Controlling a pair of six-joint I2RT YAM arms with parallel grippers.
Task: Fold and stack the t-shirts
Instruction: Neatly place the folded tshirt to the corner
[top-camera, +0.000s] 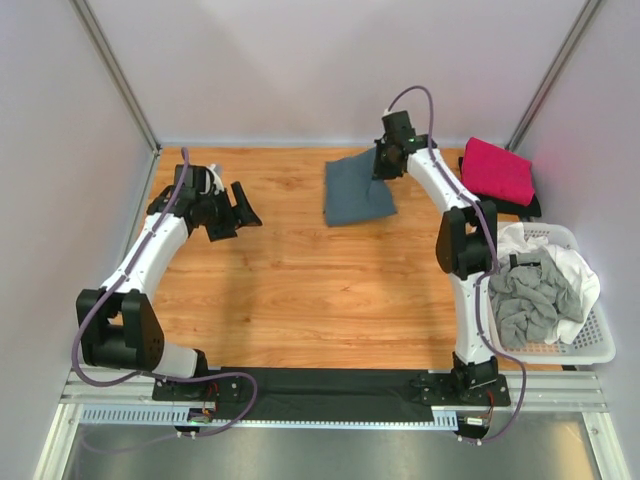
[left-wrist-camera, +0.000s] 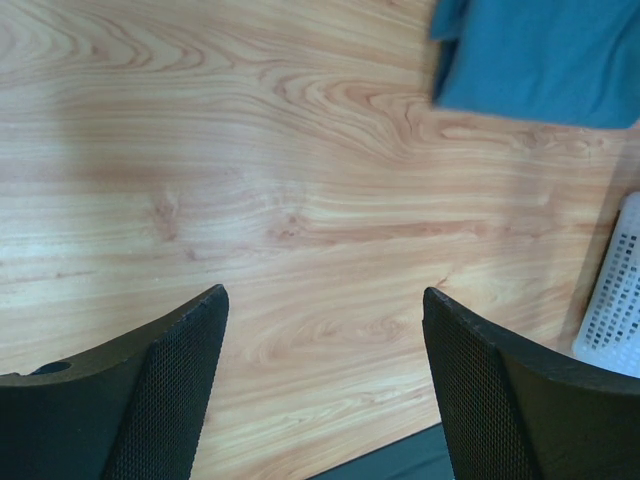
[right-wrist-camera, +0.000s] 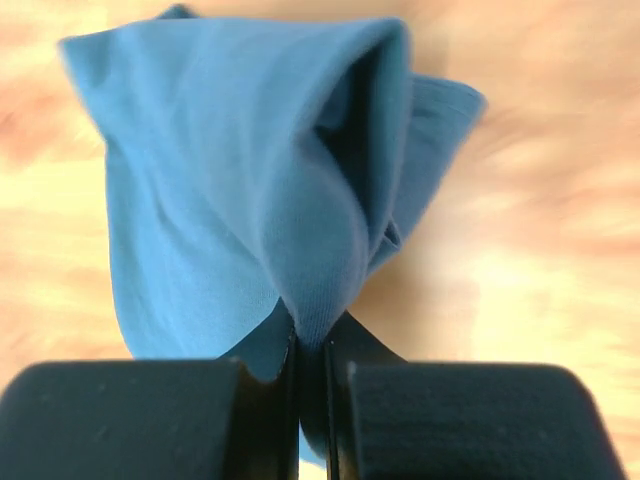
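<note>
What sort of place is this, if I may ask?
Probably a robotics lab test cell: white partitions enclose a wood-grain table, two arms are bolted to an aluminium rail, and a basket holds t-shirts.

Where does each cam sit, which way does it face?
Top: above and behind the bases, looking down at the table; left arm and right arm show.
Left wrist: on the left arm, facing bare wood; left jaws open.
Right wrist: on the right arm, facing the blue shirt; right jaws shut on it.
Shared: all three see that shirt.

Wood-grain table (top-camera: 300, 300) boxed in by plain pale walls (top-camera: 320, 60), metal posts (top-camera: 115, 70) in the far corners, even soft light
</note>
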